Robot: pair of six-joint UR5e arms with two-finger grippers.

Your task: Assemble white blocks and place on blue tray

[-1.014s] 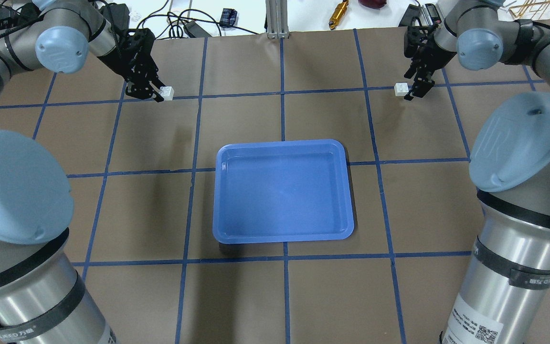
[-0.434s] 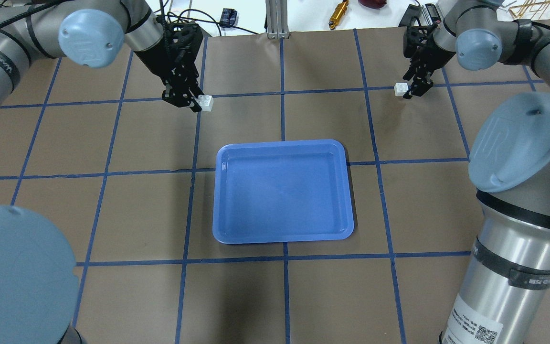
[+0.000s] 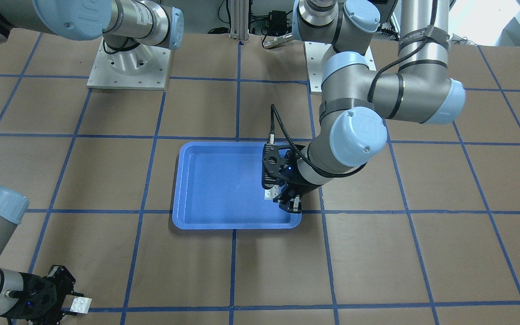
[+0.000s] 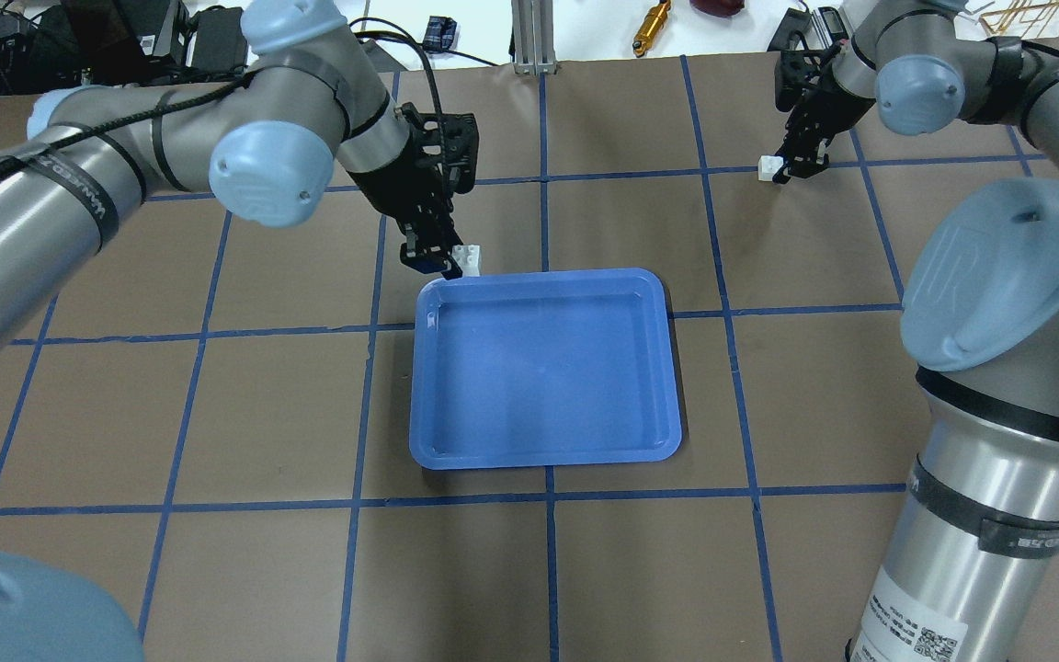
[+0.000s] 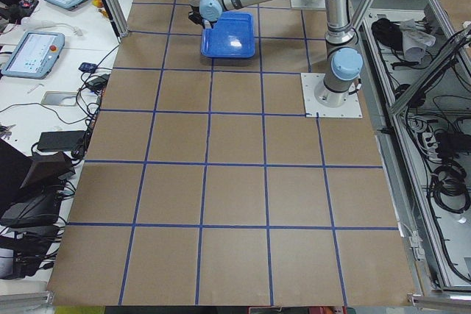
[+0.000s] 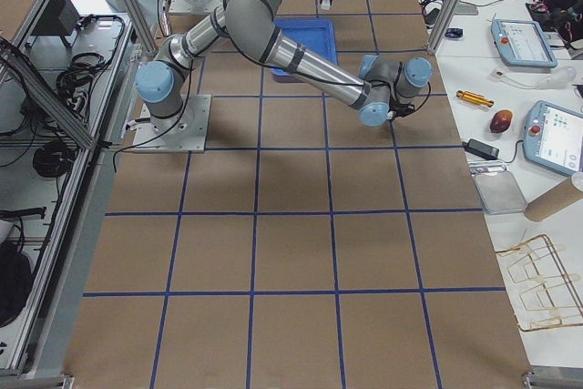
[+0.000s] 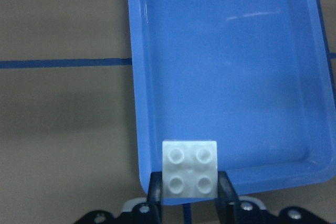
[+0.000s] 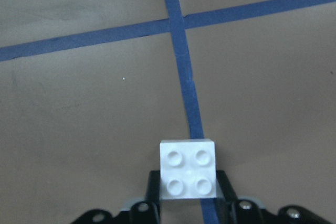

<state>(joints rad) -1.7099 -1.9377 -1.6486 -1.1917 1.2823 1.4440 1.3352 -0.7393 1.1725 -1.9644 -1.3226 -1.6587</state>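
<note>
The blue tray (image 4: pixel 543 368) lies at the table's middle and also shows in the front view (image 3: pixel 224 180). My left gripper (image 4: pixel 442 260) is shut on a white block (image 4: pixel 468 260), held studs up over the tray's far left corner. The left wrist view shows this block (image 7: pixel 189 172) between the fingers above the tray (image 7: pixel 231 77). My right gripper (image 4: pixel 785 170) is closing on the other white block (image 4: pixel 771 165) just above the table at the far right. That block also shows in the right wrist view (image 8: pixel 188 169) and the front view (image 3: pixel 81 304).
Blue tape lines (image 4: pixel 543 175) divide the brown table into squares. A metal post (image 4: pixel 529 37), a yellow tool (image 4: pixel 651 26) and cables lie beyond the far edge. My arms' large links show at the near corners.
My left arm has carried its block right and nearer, from the far left of the table to the tray's far left corner. My right gripper has barely moved, now closing on its block.
</note>
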